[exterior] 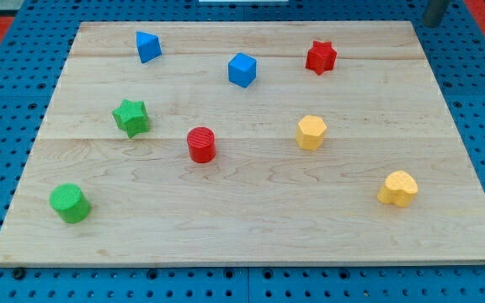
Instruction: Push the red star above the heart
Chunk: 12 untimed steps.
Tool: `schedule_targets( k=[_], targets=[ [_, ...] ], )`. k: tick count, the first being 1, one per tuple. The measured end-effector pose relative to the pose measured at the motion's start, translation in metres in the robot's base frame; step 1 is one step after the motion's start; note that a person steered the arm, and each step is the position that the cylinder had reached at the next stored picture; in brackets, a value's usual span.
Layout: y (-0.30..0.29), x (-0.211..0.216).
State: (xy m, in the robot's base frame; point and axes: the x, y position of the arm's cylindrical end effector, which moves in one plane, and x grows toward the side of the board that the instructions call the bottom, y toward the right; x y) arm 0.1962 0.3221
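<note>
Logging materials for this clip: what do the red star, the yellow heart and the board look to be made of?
Red star: likely plastic, matte, with fine ridged layers suggesting 3D printing. Yellow heart: seemingly the same, matte with faint ridges. Board: pale wood, with visible grain and plank seams, smooth finish with slight sheen. My tip is off the board, at the view's top right, away from all blocks.

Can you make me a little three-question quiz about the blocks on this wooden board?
1. True or false: the red star touches the blue cube.
2. Which block sits nearest the view's bottom left corner? A) green cylinder B) yellow heart C) green star
3. Fill in: the red star lies toward the view's ____ from the yellow heart.

Key: 1 false, they stand apart. 2 A. 3 top. My tip is barely visible at the top right edge, away from every block.
</note>
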Motion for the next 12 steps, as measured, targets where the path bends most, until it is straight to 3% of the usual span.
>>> schedule_targets(
  k=[3, 4, 5, 7, 8, 9, 10, 11, 12],
  targets=[
    [-0.040, -0.005],
    [-0.125, 0.023],
    [-0.123, 0.023],
    [-0.192, 0.038],
    [-0.198, 0.058],
    [-0.142, 0.105],
    [-0.149, 0.119],
    [-0.147, 0.057],
    [-0.196, 0.053]
  ],
)
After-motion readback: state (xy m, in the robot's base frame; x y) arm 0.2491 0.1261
